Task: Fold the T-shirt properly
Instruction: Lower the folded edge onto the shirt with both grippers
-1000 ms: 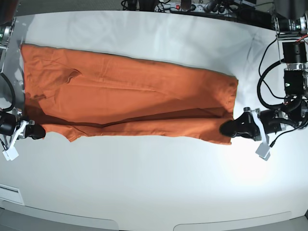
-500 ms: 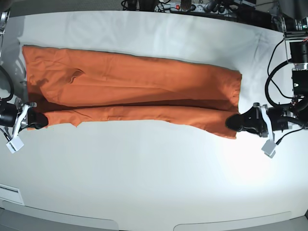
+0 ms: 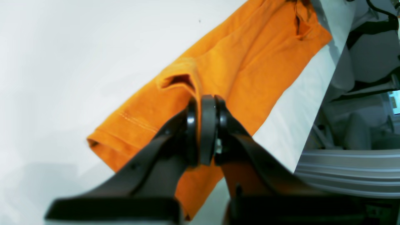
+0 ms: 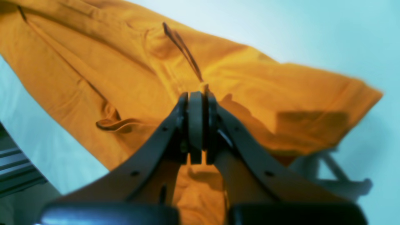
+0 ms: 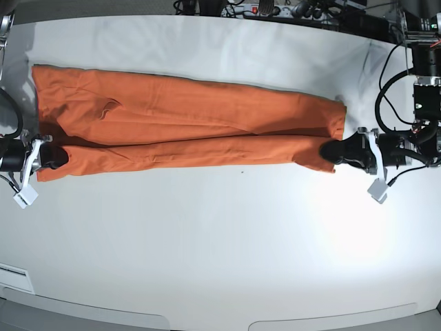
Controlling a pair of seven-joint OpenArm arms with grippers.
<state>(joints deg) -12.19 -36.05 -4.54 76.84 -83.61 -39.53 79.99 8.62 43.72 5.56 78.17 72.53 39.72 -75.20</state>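
The orange T-shirt (image 5: 193,117) lies as a long flat band across the white table, its near long edge doubled over toward the back. My left gripper (image 5: 335,152) is at the band's right end, shut on the T-shirt's folded edge. In the left wrist view the left gripper (image 3: 204,125) has its jaws pressed together over the T-shirt (image 3: 250,62). My right gripper (image 5: 55,156) is at the left end, shut on the same edge. In the right wrist view a ridge of the T-shirt (image 4: 125,62) runs up into the right gripper (image 4: 197,106).
Cables and equipment (image 5: 275,8) line the table's back edge. Small white tags (image 5: 377,191) (image 5: 21,200) hang from both grippers. The table edge (image 3: 312,109) runs close beside the shirt's end in the left wrist view, with grey framing beyond it.
Both grippers have carried the shirt's near edge toward the back of the table. The folded strip now lies flatter over the rest of the shirt.
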